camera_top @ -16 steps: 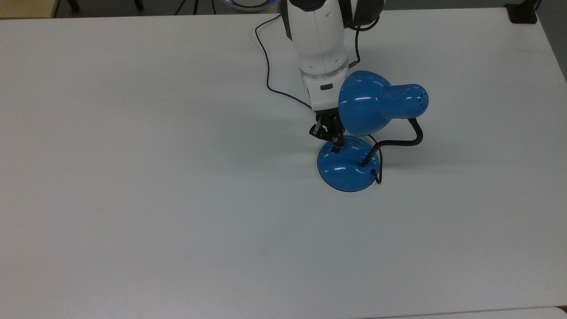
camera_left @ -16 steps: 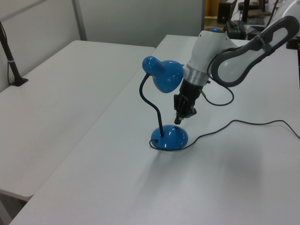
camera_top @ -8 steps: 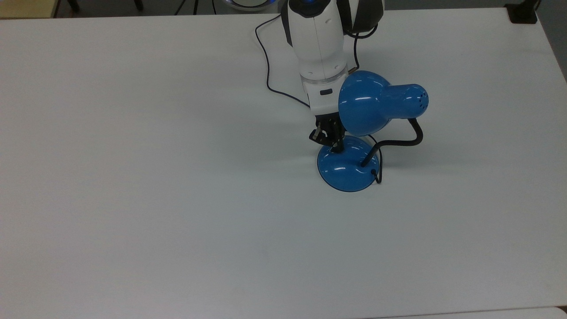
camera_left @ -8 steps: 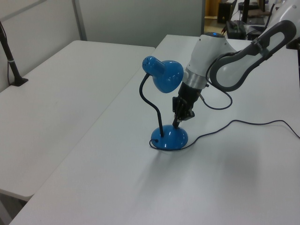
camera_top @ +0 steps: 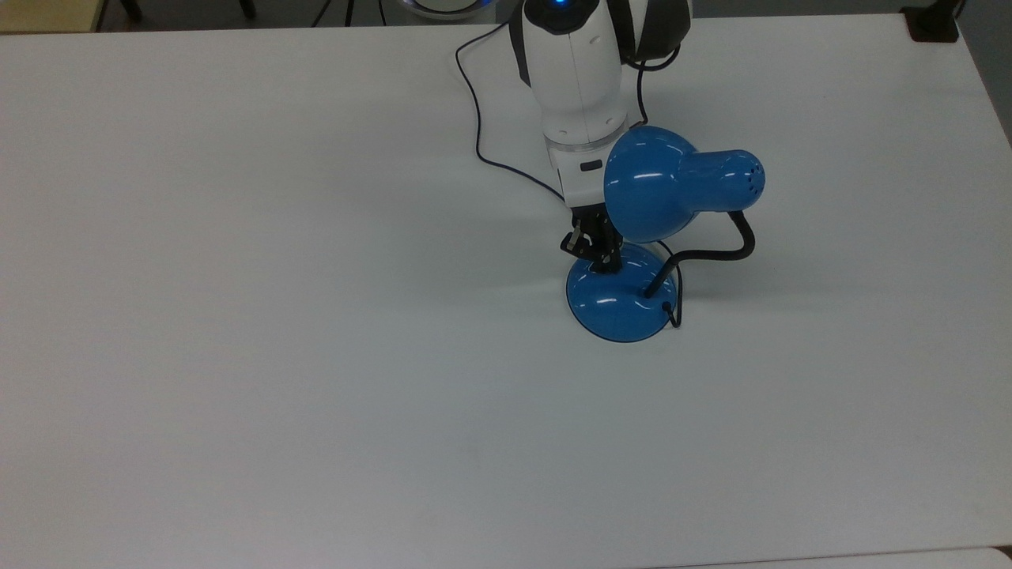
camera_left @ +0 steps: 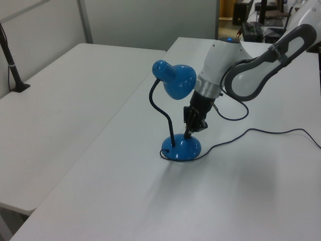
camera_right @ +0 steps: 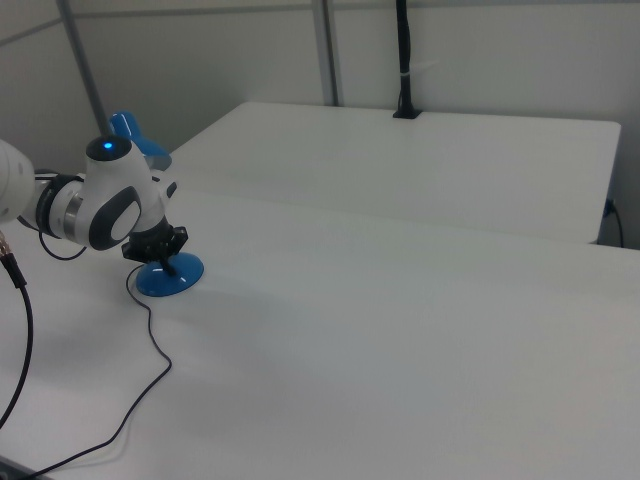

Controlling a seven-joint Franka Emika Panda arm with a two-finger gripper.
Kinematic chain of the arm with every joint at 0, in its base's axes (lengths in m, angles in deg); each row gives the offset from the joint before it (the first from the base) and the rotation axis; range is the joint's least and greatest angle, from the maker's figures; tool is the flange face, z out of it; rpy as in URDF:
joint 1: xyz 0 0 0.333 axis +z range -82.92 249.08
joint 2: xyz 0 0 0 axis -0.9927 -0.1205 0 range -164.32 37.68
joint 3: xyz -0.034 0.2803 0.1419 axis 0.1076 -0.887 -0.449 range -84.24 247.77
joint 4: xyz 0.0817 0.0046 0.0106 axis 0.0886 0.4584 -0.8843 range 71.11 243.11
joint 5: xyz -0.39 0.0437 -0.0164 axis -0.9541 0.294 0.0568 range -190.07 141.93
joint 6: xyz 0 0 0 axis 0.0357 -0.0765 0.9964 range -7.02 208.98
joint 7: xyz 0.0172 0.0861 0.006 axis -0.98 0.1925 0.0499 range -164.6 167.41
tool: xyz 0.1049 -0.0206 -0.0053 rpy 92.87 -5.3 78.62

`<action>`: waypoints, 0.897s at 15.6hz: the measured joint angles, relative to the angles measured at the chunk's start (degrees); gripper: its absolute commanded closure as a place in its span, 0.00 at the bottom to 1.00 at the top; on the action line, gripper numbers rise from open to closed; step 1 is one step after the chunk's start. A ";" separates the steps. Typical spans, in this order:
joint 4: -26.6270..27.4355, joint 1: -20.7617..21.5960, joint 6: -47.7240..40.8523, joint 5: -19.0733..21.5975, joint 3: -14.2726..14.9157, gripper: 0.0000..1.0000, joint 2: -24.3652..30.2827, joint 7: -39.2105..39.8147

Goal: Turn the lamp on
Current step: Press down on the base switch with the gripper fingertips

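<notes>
The lamp stands on the white table [camera_top: 237, 316]. Its blue bell-shaped shade [camera_top: 656, 186] is held over the round blue base [camera_top: 621, 304] by a black gooseneck [camera_top: 711, 253]. My gripper [camera_top: 602, 265] points down beside the shade, fingers shut, with its tip resting on the upper left of the base in the top view, covering the switch. In the left view the gripper [camera_left: 188, 135] meets the top of the base [camera_left: 181, 148] under the shade [camera_left: 175, 83]. The right view shows the gripper [camera_right: 168, 265] just above the base [camera_right: 170, 278].
The lamp's thin dark cord [camera_top: 474, 118] loops over the table beside the arm and trails off at the left view's right [camera_left: 261, 131]. A second white table [camera_left: 65, 90] adjoins this one, with a black post [camera_left: 10, 60] clamped at its edge.
The gripper has come down and slightly towards the top view's right. Its tip went from hovering just above the base to resting on it, hiding the switch. The lamp has not moved.
</notes>
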 measured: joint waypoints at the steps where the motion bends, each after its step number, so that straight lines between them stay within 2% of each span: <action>1: -0.01 0.00 0.00 0.00 0.00 1.00 -0.02 0.00; 14: -0.15 -1.10 -0.48 0.04 -0.06 1.00 0.14 -0.04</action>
